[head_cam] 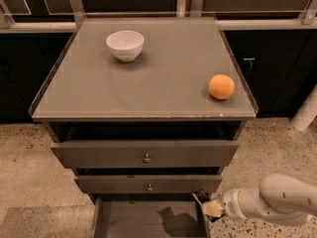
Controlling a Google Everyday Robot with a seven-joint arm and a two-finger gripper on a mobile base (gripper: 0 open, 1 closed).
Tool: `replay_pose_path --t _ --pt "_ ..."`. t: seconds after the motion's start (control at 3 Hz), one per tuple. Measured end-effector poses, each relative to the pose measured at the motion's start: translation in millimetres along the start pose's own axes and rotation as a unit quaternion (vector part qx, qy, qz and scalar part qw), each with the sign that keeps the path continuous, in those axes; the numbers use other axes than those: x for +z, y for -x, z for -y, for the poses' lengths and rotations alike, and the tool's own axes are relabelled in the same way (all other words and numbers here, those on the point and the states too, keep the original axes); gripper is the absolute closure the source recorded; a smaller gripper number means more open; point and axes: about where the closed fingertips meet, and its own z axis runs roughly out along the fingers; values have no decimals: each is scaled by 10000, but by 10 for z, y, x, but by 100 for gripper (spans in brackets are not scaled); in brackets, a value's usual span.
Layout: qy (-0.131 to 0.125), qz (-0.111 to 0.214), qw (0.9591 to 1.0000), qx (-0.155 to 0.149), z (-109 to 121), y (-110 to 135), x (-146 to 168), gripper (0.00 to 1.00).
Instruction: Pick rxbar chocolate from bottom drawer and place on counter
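1. A white bowl (pixel 125 44) sits toward the back left of the grey tabletop (pixel 163 88).
2. Lower down, the bottom drawer (pixel 133 221) stands open, with only a shadow on its floor.
3. The rxbar chocolate (pixel 199 196), a small dark bar, is held above the drawer's right side.
4. The gripper (pixel 203 201) has its jaws clamped on it, just under the middle drawer.
5. An orange (pixel 221 87) rests near the tabletop's right edge.
6. The pale arm (pixel 277 202) reaches in from the right.

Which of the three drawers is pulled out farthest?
The bottom drawer, the knobless one whose bare floor shows. The top drawer and middle drawer stick out far less. The gripper sits at the bottom drawer's right edge in the view.
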Motion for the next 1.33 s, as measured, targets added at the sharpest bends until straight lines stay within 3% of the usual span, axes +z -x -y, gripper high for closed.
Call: replay_pose_path --t 0.33,0.67,1.0,1.33 --pt "-55 -66 9991 -423 -183 685 -463 100" --pt "-314 -124 9959 -844 -390 1283 -755 100" --pt "-655 -37 9914 -1130 -569 1578 -1015 100" --pt "-673 -29 9911 -1149 -599 1564 -1042 100"
